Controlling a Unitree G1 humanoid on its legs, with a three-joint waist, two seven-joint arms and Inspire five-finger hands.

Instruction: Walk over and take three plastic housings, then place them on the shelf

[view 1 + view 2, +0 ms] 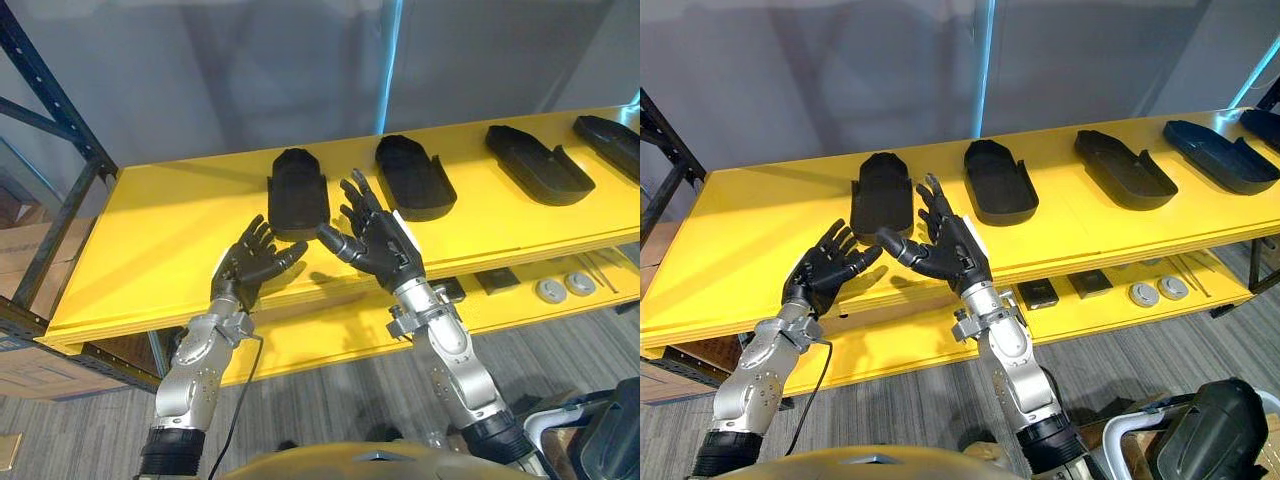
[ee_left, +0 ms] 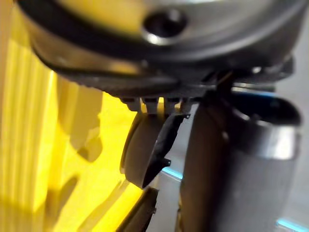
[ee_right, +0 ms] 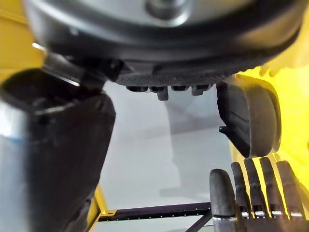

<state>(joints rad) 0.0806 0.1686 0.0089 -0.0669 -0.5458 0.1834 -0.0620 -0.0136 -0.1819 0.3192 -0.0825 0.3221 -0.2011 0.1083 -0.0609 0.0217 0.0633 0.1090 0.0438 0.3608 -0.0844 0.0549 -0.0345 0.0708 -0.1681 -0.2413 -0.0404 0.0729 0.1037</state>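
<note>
Several black plastic housings lie in a row on the yellow shelf (image 1: 150,230). The leftmost housing (image 1: 298,190) is just beyond both hands, with a second housing (image 1: 413,176) to its right and a third (image 1: 538,163) further right. My left hand (image 1: 250,265) hovers over the shelf's front part, fingers spread, holding nothing. Beside it my right hand (image 1: 378,240) is raised with straight fingers pointing towards the leftmost housing, also empty. In the right wrist view that housing (image 3: 251,121) shows past the palm, near my left hand's fingers (image 3: 260,188).
A lower yellow shelf (image 1: 330,345) carries small dark blocks (image 1: 1040,293) and two grey discs (image 1: 550,290). A dark blue rack post (image 1: 50,100) rises at the left. Cardboard boxes (image 1: 20,250) stand behind it. Grey carpet lies below.
</note>
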